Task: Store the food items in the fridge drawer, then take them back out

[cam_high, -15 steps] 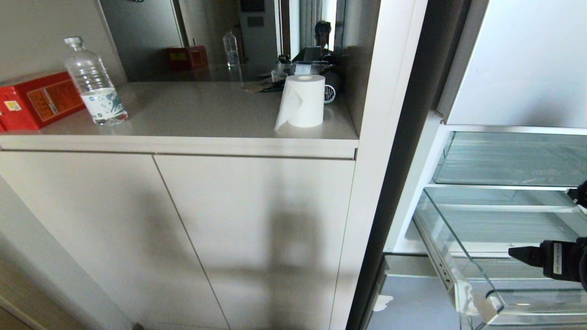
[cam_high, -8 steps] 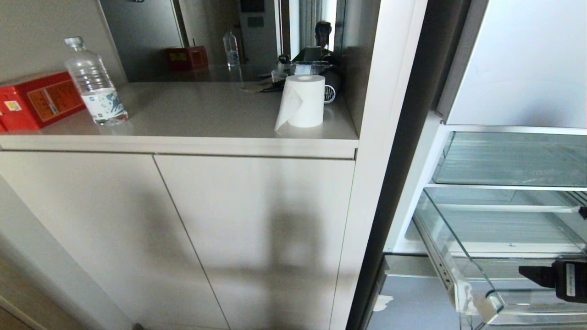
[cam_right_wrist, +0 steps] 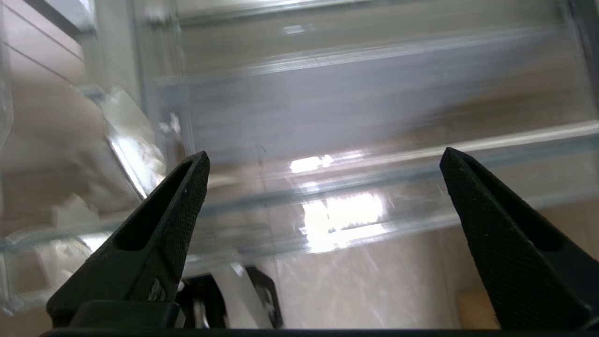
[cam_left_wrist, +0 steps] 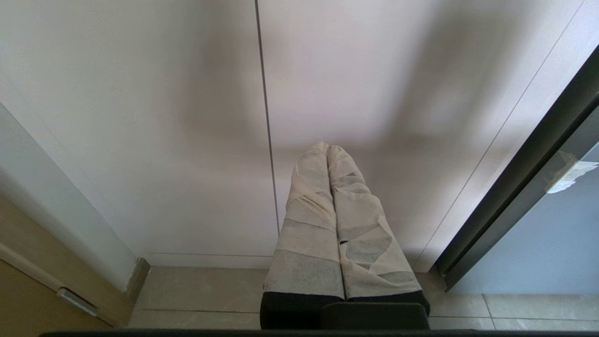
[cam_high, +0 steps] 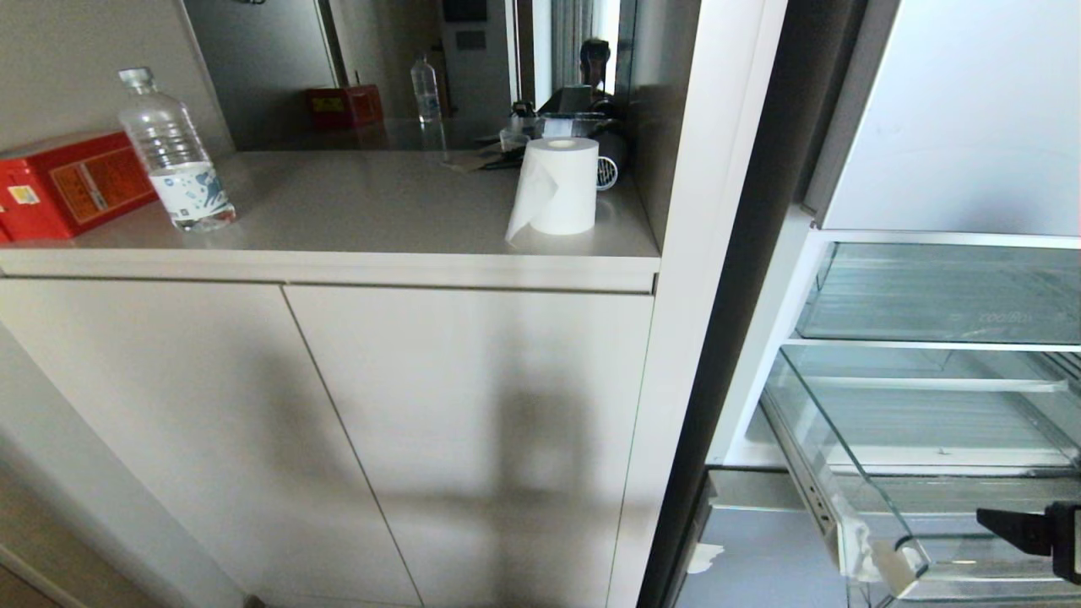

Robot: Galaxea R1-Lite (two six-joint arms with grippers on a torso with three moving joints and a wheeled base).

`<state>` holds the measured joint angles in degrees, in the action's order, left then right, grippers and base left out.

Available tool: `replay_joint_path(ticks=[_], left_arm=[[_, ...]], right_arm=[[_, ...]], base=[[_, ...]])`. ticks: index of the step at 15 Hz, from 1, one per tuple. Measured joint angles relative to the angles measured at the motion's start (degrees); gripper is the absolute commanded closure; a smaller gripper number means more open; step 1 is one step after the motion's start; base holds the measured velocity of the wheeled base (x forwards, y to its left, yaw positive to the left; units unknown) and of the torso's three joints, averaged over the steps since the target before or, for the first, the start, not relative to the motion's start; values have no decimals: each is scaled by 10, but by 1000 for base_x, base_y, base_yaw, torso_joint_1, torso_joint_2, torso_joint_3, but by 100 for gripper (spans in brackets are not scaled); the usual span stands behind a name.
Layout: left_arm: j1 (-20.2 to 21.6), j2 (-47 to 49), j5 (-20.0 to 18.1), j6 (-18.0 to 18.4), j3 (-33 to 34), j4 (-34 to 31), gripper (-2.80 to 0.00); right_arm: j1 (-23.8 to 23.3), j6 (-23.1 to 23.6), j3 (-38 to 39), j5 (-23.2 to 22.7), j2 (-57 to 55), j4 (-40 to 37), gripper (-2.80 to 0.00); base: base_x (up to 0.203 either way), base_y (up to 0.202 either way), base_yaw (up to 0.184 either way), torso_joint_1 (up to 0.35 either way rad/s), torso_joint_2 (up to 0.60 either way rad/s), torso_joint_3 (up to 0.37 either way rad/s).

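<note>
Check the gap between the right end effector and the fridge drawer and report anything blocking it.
Nothing visible blocks it. The right end effector, open and empty, faces the clear fridge drawer directly. No food items are in view.

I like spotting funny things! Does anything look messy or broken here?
A little. White tape is stuck on the pulled-out fridge drawer's front corner, and a torn white scrap clings to the panel below. The paper roll's loose end hangs down.

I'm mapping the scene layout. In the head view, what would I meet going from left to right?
red box → water bottle → paper roll → fridge drawer → right gripper
</note>
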<state>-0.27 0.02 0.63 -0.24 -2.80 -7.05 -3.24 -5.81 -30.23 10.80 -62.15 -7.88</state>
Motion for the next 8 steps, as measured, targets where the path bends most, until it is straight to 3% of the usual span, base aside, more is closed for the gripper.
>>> replay_joint_path(ticks=[8], left_arm=[[0, 0, 0, 0, 0, 0, 0]], right_arm=[[0, -6, -13, -3, 49, -38, -280]], base=[[0, 0, 0, 0, 0, 0]])
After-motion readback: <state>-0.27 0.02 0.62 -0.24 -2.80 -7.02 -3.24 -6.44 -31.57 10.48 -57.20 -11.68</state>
